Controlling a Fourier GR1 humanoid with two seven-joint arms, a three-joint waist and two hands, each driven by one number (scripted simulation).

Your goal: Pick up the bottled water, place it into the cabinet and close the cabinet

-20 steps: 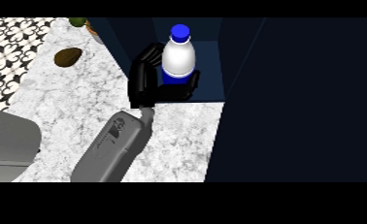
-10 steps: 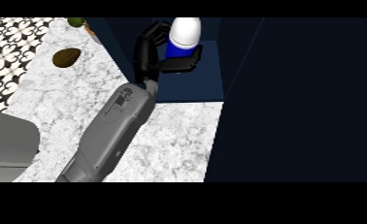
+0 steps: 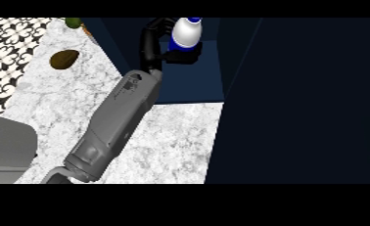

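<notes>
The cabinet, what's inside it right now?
The bottled water, held by the left hand reaching into the dark blue cabinet. The bottle's base is hidden, so whether it stands is unclear.

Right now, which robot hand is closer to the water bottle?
Left. The left robot hand is curled round the bottled water; the right robot hand is not in view.

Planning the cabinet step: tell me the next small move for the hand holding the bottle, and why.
Probably lower the bottled water onto the cabinet floor, then release. The left hand is curled round it, already inside the open dark blue cabinet, so only setting down remains.
</notes>
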